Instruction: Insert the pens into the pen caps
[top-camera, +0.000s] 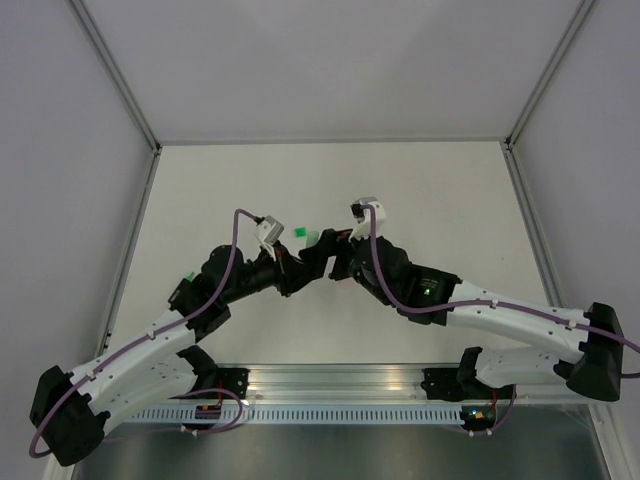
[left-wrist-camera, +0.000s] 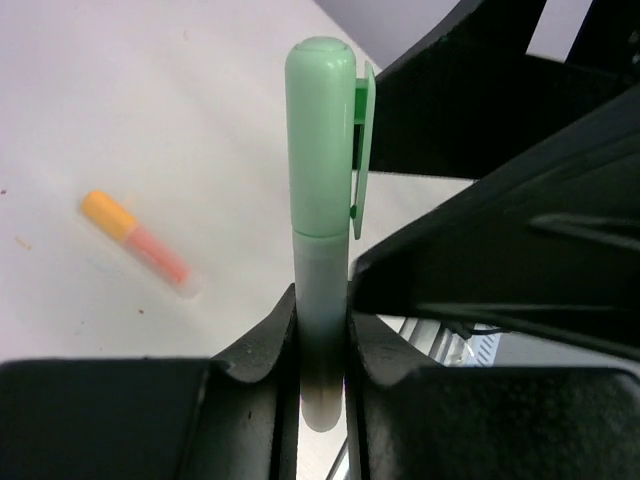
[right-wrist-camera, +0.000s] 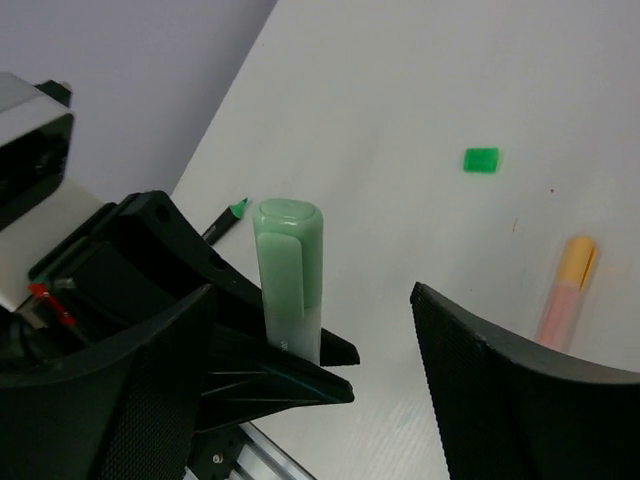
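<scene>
My left gripper (left-wrist-camera: 322, 315) is shut on the pale mint green pen (left-wrist-camera: 322, 290) and holds it upright above the table. A mint green cap (left-wrist-camera: 320, 130) with a clip sits on the pen's upper end. My right gripper (right-wrist-camera: 310, 300) is open. Its fingers (right-wrist-camera: 500, 390) stand wide on either side of the capped pen (right-wrist-camera: 292, 270) without touching it. The orange pen (right-wrist-camera: 562, 292) lies on the table and also shows in the left wrist view (left-wrist-camera: 140, 243). The dark pen with a green tip (right-wrist-camera: 225, 217) lies partly hidden behind the left gripper. A small bright green cap (right-wrist-camera: 481, 159) lies loose on the table.
In the top view both grippers (top-camera: 325, 250) meet at the middle of the white table (top-camera: 440, 190), with the green cap (top-camera: 299, 233) just beyond them. Grey walls enclose the table on three sides. A metal rail (top-camera: 340, 385) runs along the near edge.
</scene>
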